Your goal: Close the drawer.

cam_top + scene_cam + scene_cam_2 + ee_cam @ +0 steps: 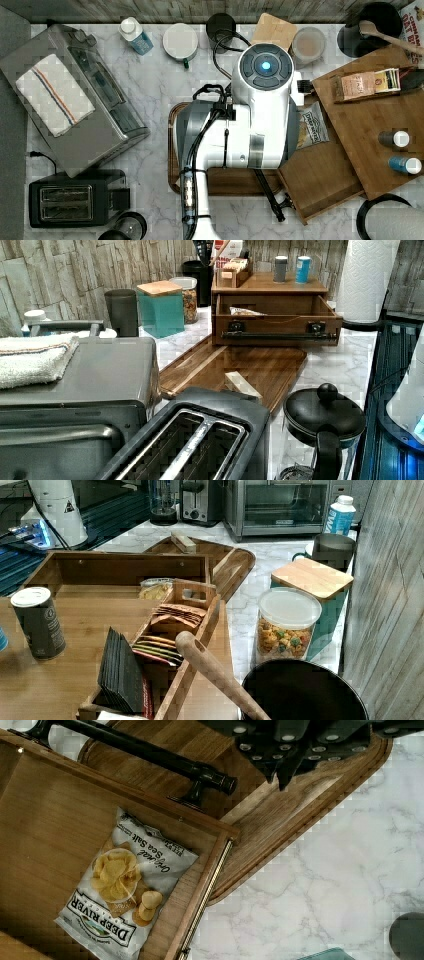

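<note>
The light bamboo drawer stands pulled out of its cabinet, with its black bar handle at the front. A Deep River chips bag lies on the drawer bottom. The open drawer front hangs over a darker wooden tray. In the right view the drawer is seen from behind. My gripper hovers over the tray, just outside the drawer's front corner and near the handle's end. Its fingers are together and hold nothing. In the top view my arm covers the gripper.
A toaster oven with a towel and a toaster stand at the top view's left. Jars, a cup and a bottle line the back wall. A small wood block lies on the tray. A paper towel roll stands beside the cabinet.
</note>
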### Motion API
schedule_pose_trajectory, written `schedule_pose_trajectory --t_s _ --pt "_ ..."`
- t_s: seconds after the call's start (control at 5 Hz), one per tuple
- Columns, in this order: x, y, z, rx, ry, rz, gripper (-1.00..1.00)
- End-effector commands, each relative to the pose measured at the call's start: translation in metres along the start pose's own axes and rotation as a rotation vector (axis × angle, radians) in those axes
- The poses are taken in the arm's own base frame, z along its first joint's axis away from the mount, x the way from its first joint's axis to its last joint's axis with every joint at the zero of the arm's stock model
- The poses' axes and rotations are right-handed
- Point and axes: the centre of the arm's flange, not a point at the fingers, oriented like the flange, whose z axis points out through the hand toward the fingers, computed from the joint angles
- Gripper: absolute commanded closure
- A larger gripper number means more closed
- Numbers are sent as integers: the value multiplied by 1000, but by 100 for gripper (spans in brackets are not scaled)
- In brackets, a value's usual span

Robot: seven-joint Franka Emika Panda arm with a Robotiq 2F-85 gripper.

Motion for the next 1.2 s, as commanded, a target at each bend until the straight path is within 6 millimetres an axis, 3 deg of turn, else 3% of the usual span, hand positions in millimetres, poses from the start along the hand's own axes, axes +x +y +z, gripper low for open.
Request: schedule_pose_trajectory --t_s 0.2,0.8,1.0,1.2 --pt "2 5 5 -15 -1 4 100" --pt "-91 -20 34 72 60 -353 100" --pt "-118 -21 57 61 53 -519 100" --pt "-135 -2 99 60 102 -661 100"
